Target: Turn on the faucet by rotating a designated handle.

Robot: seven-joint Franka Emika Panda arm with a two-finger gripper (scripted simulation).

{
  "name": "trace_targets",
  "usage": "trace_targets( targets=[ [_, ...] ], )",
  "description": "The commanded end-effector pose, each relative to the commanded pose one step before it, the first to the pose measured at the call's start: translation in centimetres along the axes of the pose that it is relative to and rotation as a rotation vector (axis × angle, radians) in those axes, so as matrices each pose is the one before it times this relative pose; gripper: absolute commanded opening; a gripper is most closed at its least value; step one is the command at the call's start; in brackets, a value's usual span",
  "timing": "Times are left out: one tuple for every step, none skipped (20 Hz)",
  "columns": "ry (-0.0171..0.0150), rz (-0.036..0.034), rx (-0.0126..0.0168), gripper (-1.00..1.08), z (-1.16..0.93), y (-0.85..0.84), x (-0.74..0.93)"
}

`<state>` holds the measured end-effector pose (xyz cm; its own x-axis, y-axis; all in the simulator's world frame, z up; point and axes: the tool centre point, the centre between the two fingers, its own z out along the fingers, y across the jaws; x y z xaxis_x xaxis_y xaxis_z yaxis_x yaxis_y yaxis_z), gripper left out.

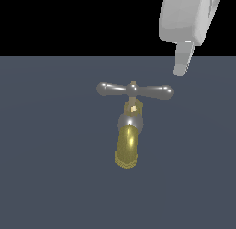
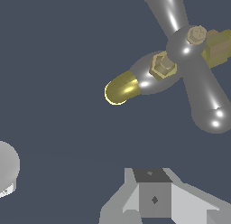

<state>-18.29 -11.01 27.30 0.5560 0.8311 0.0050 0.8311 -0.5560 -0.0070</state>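
Observation:
The faucet (image 1: pixel 127 147) is a small tap with a yellow-brass spout, a grey collar and a brass stem, standing on the dark floor. The handle (image 1: pixel 133 90) is a silver crossbar with two bulbous ends, lying level across its top. My gripper (image 1: pixel 180 69) hangs above and slightly to the exterior view's right of the handle's right end, clear of it and holding nothing. Only one finger shows, so its opening is unclear. In the wrist view the handle (image 2: pixel 187 42) and spout (image 2: pixel 121 88) lie beyond a finger (image 2: pixel 154 198).
The dark grey floor (image 1: pixel 50 177) spreads all round the faucet. A pale rounded grey shape (image 2: pixel 6 169) sits at the edge of the wrist view; I cannot tell what it is.

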Motion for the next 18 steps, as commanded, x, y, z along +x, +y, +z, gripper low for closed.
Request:
trace_targets(
  targets=[
    [-0.00228,-0.0584,-0.00226,-1.0,1.217,0.77,0.05],
    [-0.00074,-0.0222,-0.00059,-1.0,0.469,0.298,0.026],
    [-0.00072,-0.02194,-0.00058,-1.0,0.463,0.296,0.028],
    [-0.00069,-0.02165,-0.00056,-1.0,0.456,0.293,0.029],
    [-0.00066,-0.02136,-0.00054,-1.0,0.45,0.289,0.03],
    [-0.00062,-0.02103,-0.00052,-1.0,0.442,0.286,0.032],
    [-0.00056,-0.02023,-0.00048,-1.0,0.425,0.275,0.033],
    [-0.00049,-0.01886,-0.00044,-1.0,0.396,0.258,0.033],
    [-0.00041,-0.01754,-0.00039,-1.0,0.368,0.24,0.032],
    [-0.00034,-0.01628,-0.00034,-1.0,0.341,0.223,0.033],
    [-0.00026,-0.01501,-0.00028,-1.0,0.315,0.206,0.032],
    [-0.00018,-0.01382,-0.00024,-1.0,0.289,0.19,0.032],
    [-0.00012,-0.01269,-0.00019,-1.0,0.265,0.175,0.032],
    [-0.00006,-0.01157,-0.00016,-1.0,0.242,0.16,0.03],
    [-0.00002,-0.01049,-0.00012,-1.0,0.219,0.145,0.029],
    [0.00003,-0.00947,-0.00009,-1.0,0.197,0.131,0.028],
    [0.00008,-0.00843,-0.00005,-1.0,0.176,0.116,0.027],
    [0.00012,-0.0074,-0.00002,-1.0,0.155,0.103,0.024]
  ],
)
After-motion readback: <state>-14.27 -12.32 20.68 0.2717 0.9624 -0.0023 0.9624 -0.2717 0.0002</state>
